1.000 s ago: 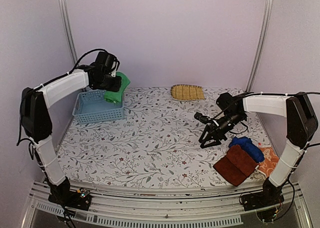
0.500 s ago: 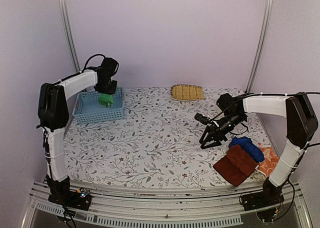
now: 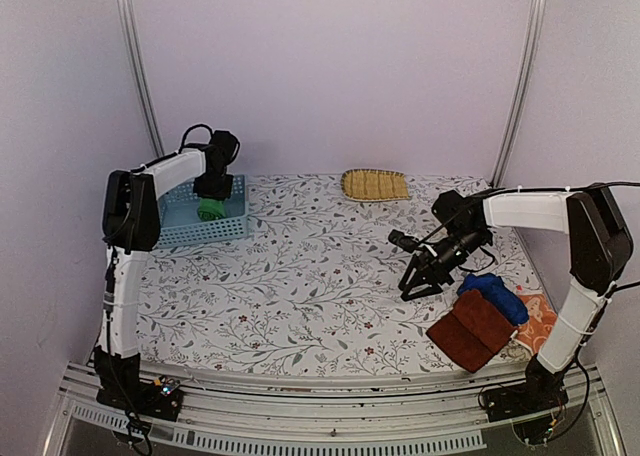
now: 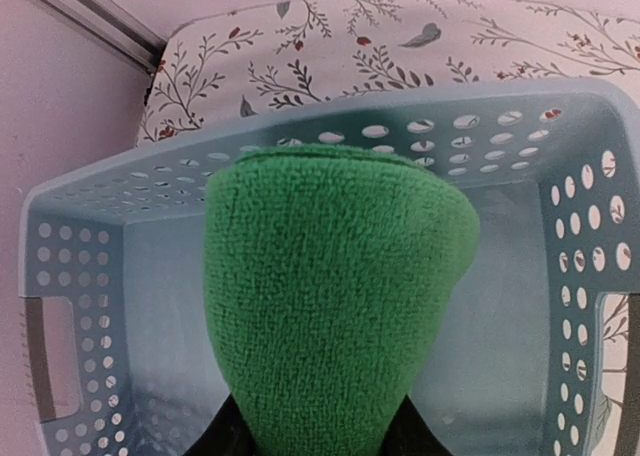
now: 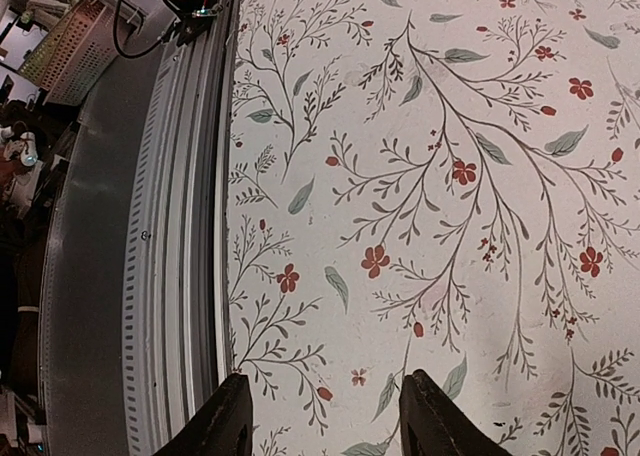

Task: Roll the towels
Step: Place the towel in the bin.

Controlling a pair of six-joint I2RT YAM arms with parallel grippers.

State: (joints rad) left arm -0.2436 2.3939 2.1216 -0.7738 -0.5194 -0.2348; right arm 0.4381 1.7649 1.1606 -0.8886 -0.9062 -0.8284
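The green towel (image 4: 330, 296) is thick terry cloth — nubby, matt, densely looped. The basket (image 4: 90, 266) is smooth pale-blue plastic with a faint sheen. The tabletop (image 5: 450, 96) shows a flat, matt floral print — the straw tray (image 3: 375, 185) looks coarsely woven.

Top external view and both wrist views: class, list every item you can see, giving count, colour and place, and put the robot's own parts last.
green towel: 1, bright green, held over the inside of the basket
basket: 1, pale blue, perforated, far left of the table
straw tray: 1, yellow, far centre
blue towel: 1, royal blue, near right
reddish-brown towel: 1, dark, just in front of the blue towel
orange towel: 1, right edge, beside those two
tablecloth: 1, white with a floral print, covers the table
left arm: 1, white and black, jaws shut on the green towel
right arm: 1, white and black, jaws open over bare cloth
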